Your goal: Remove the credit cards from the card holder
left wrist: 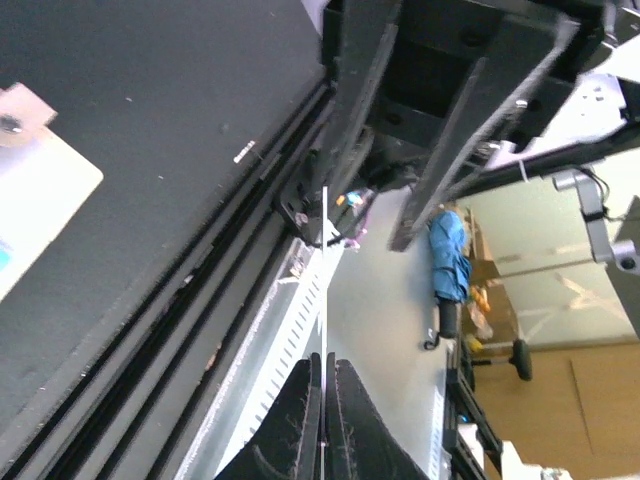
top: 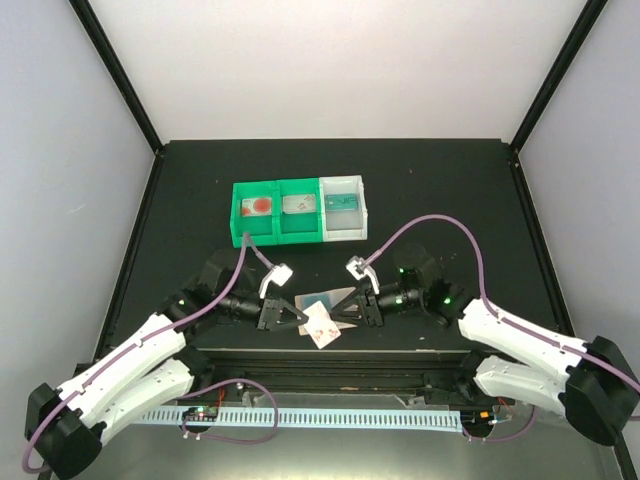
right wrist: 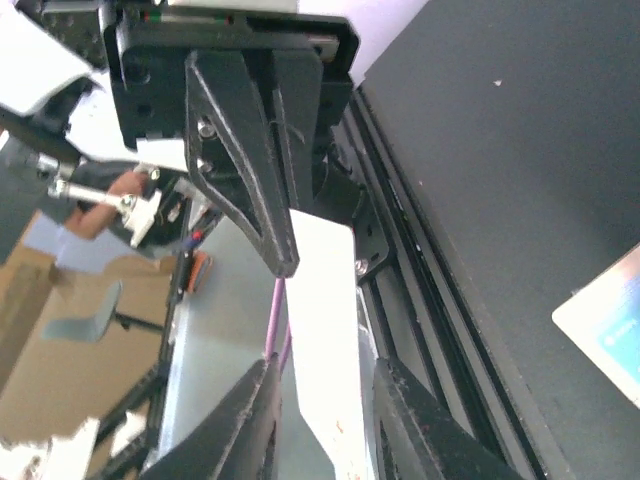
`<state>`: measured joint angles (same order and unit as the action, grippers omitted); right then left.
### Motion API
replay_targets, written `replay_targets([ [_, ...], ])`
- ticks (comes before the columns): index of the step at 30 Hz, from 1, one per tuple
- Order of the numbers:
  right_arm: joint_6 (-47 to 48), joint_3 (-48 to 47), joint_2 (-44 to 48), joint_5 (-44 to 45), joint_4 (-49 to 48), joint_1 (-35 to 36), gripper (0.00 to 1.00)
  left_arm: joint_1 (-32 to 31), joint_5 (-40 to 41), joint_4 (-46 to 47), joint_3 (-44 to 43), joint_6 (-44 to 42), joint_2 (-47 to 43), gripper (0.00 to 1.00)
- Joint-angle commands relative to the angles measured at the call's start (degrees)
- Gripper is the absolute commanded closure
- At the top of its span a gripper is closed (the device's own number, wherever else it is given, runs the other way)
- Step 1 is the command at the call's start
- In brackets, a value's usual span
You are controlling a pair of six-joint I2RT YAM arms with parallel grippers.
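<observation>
Credit card is hanging at the worktop's near edge, seemingly mid-handover. Left gripper is pinching it tight; right gripper is gaping slightly around it.

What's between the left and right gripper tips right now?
One thin pale card, nothing else. The left gripper is shut on one end; the right gripper has jaws parted around the other. Clearest in the right wrist view.

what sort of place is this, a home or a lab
Probably a robotics lab cell: a black table boxed in by white panels, left arm and right arm bolted at its near edge, workshop clutter beyond.
</observation>
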<state>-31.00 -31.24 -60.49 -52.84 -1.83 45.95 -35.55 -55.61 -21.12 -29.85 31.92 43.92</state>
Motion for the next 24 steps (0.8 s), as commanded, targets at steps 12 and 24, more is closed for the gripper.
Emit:
replay_targets([
  [12, -8.2, 2.85, 14.02, 26.03, -0.63, -0.07, 0.15, 3.15, 27.83, 1.77, -3.57, 7.3, -2.11, 0.99],
  [24, -8.36, 0.39, 14.53, 32.46, 6.26, -0.04, 0.0, 8.06, 45.91, 8.03, -9.09, 7.71, 8.15, 0.99],
])
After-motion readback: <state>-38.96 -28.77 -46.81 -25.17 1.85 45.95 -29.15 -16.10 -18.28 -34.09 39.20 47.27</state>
